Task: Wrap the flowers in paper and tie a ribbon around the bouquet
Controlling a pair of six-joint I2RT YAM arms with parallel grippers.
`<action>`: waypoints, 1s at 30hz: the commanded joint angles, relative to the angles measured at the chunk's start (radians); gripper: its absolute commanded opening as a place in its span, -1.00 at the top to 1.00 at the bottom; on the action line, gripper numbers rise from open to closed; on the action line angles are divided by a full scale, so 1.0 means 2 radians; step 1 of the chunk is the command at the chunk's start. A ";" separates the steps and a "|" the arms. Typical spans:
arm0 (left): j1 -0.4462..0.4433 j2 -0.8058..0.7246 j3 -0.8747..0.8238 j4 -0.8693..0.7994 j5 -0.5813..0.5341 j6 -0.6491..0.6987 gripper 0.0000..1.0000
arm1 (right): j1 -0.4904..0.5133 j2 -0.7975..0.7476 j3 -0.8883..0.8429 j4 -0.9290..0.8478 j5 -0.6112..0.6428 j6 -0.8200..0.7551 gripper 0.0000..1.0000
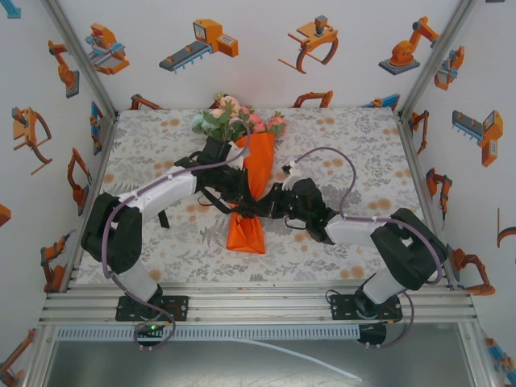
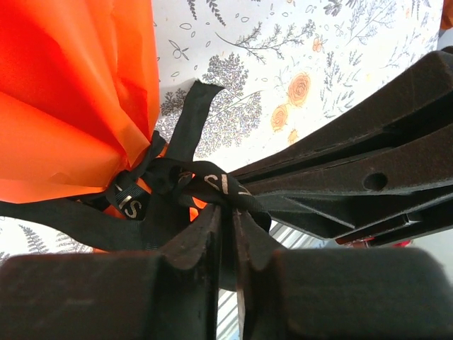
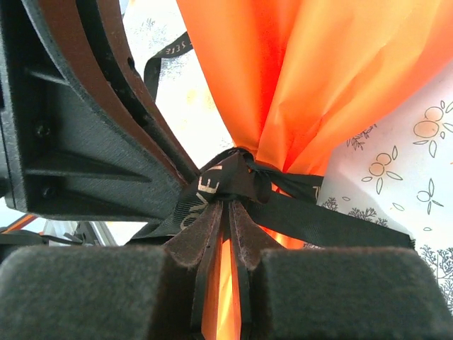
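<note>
Mid-table: bouquet [image 1: 256, 153] is lying lengthwise on the floral-print table cover [image 1: 347, 145]. Pink, white and peach artificial flowers [image 1: 234, 119] with green leaves are pointing to 12 o'clock. A bright orange thin paper sheet [image 1: 246, 234] is wrapping them as a cone, narrowing to a waist, then flaring toward 6 o'clock. A narrow black ribbon with white lettering [image 2: 212, 183] is circling that waist, bunched in a knot. From 9 o'clock, left gripper [image 2: 228, 212] is closing its fingers around a ribbon strand. From 3 o'clock, right gripper [image 3: 228, 212] is pinching the ribbon at the knot between pressed-together fingers.
</note>
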 commanded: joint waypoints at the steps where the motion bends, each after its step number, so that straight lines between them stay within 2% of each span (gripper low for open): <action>1: 0.000 0.006 -0.008 0.000 0.008 0.001 0.83 | 0.001 -0.006 0.008 0.031 -0.001 -0.006 0.78; 3: 0.003 0.001 -0.011 0.004 0.008 -0.002 1.00 | 0.001 -0.009 0.003 0.030 0.000 -0.009 0.70; 7: 0.014 -0.015 -0.024 0.022 0.006 -0.013 1.00 | 0.000 -0.042 -0.027 0.029 0.014 -0.030 0.34; 10: 0.015 -0.022 -0.028 0.028 0.008 -0.013 1.00 | -0.003 -0.071 -0.043 0.018 0.018 -0.031 0.24; 16: 0.013 -0.023 -0.028 0.028 -0.004 -0.001 1.00 | -0.006 -0.089 0.016 -0.109 0.021 0.050 0.12; 20: 0.010 -0.025 -0.027 0.029 -0.005 -0.001 1.00 | -0.005 -0.075 0.051 -0.164 0.022 0.072 -0.15; 23: 0.009 -0.029 -0.027 0.028 -0.012 -0.001 1.00 | -0.005 -0.054 0.065 -0.184 0.020 0.066 -0.24; 25: 0.010 -0.036 -0.028 0.027 -0.019 -0.002 1.00 | -0.005 -0.043 0.069 -0.191 0.019 0.064 -0.11; 27: 0.010 -0.046 -0.032 0.029 -0.023 -0.004 1.00 | -0.005 -0.041 0.065 -0.188 0.028 0.063 0.37; 30: 0.013 -0.060 -0.037 0.031 -0.033 -0.004 1.00 | -0.006 -0.049 0.060 -0.197 0.048 0.057 0.83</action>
